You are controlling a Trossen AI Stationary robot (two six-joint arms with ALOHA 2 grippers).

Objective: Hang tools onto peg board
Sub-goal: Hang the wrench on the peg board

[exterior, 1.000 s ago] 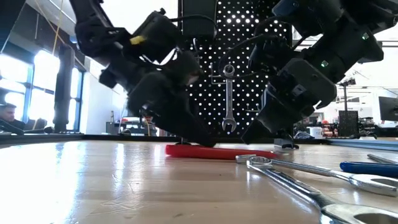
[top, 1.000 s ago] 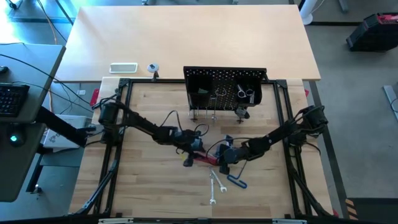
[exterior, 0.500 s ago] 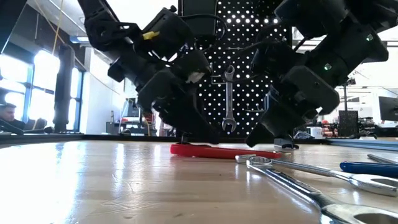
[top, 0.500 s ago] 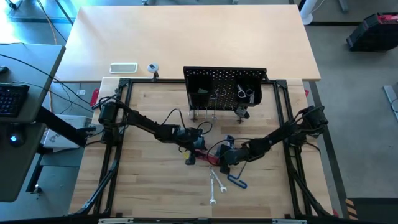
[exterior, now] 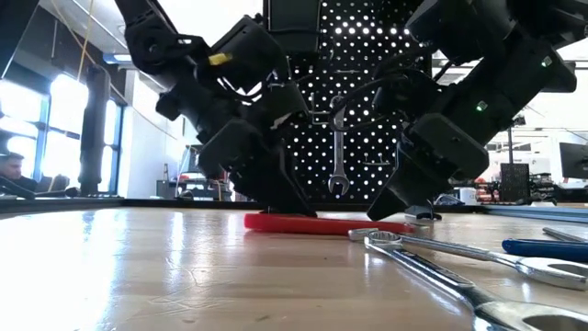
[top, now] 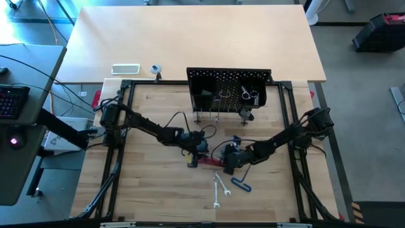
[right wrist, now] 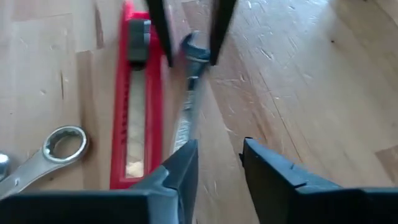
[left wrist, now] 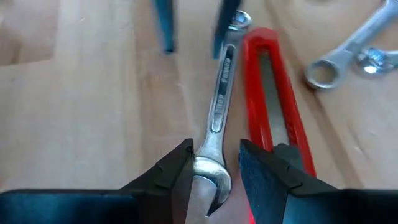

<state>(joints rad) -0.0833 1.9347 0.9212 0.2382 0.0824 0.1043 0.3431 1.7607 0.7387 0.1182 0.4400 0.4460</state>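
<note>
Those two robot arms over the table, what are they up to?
They are handling tools meant for the black peg board, where one wrench already hangs. The left gripper is partly open around one end of a slim silver wrench lying beside a red-handled tool. The right gripper sits at the wrench's other end with its fingers open, not gripping it.

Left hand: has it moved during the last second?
Yes. In the low view, the left hand has shifted slightly, but its fingers are still in about the same place.
</note>
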